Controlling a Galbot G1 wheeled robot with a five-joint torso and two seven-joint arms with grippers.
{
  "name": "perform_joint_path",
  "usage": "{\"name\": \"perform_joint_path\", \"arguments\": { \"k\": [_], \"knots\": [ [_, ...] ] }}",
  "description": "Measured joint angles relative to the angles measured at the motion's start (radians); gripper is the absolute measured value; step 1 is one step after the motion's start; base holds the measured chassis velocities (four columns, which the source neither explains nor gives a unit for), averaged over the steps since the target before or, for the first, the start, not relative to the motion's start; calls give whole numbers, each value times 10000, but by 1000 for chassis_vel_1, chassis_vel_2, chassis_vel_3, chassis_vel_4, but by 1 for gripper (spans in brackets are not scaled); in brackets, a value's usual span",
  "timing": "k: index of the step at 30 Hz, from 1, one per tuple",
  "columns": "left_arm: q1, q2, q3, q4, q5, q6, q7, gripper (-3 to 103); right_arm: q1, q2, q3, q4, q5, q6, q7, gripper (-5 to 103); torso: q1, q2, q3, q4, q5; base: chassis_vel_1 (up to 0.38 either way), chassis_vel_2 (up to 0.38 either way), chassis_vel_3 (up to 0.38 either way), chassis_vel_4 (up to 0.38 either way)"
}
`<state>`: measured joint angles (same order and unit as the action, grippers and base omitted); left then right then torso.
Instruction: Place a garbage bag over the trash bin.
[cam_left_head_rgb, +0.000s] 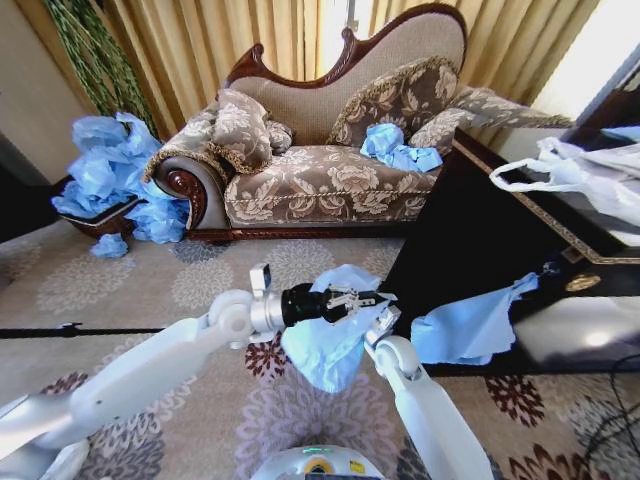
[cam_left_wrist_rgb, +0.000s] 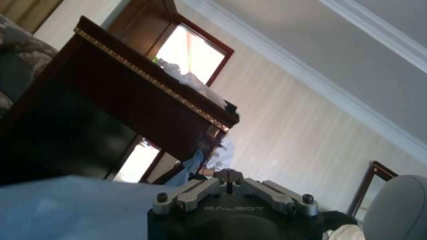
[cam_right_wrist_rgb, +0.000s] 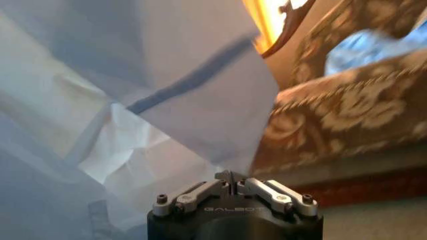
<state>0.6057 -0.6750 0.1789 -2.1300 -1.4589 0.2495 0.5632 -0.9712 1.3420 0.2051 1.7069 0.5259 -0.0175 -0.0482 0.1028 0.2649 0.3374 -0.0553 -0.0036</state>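
Hanging in mid-air above the patterned carpet (cam_left_head_rgb: 180, 290), the garbage bag (cam_left_head_rgb: 325, 340) is a crumpled light blue film held up between both arms at the near centre of the scene. The left gripper (cam_left_head_rgb: 345, 299) reaches in from the left and meets the film at its top; its fingers (cam_left_wrist_rgb: 230, 177) are pressed together, but whether film lies between them I cannot tell. The right gripper (cam_right_wrist_rgb: 231, 176) comes up from the near right, its fingers closed on the bag's pale sheet. "GALBOT" is embossed on each gripper body in the wrist views.

To the right stands a dark glossy cabinet (cam_left_head_rgb: 470, 240) with gold trim, another blue bag (cam_left_head_rgb: 470, 325) hanging off its front and a white plastic bag (cam_left_head_rgb: 580, 175) on top. Farther back sits a floral sofa (cam_left_head_rgb: 320, 180) carrying a blue bag wad (cam_left_head_rgb: 395, 148), with a heap of blue bags (cam_left_head_rgb: 115, 180) at its left end.
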Motion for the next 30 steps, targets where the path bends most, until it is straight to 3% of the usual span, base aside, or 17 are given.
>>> {"name": "perform_joint_path", "arguments": {
  "k": [6,11,26,30],
  "knots": [
    [1771,396,-1623,-495,155,-53,179,0,329,44,30,155,-380,124,741,0,0,0,0,4,-2,0,0,0,0],
    [2580,656,-2593,-471,253,-222,482,0,-101,-204,48,766,-985,90,888,0,0,0,-1,-1,1,0,0,0,0],
    [3674,2,-3195,-619,691,-528,300,0,-93,-344,197,1220,-1482,499,1929,0,-1,0,-1,1,1,0,0,0,0],
    [3943,-226,-3375,-537,843,-625,-454,-3,21,-410,258,1268,-1483,656,2176,0,-1,0,-1,2,1,0,0,0,0]
  ]
}}
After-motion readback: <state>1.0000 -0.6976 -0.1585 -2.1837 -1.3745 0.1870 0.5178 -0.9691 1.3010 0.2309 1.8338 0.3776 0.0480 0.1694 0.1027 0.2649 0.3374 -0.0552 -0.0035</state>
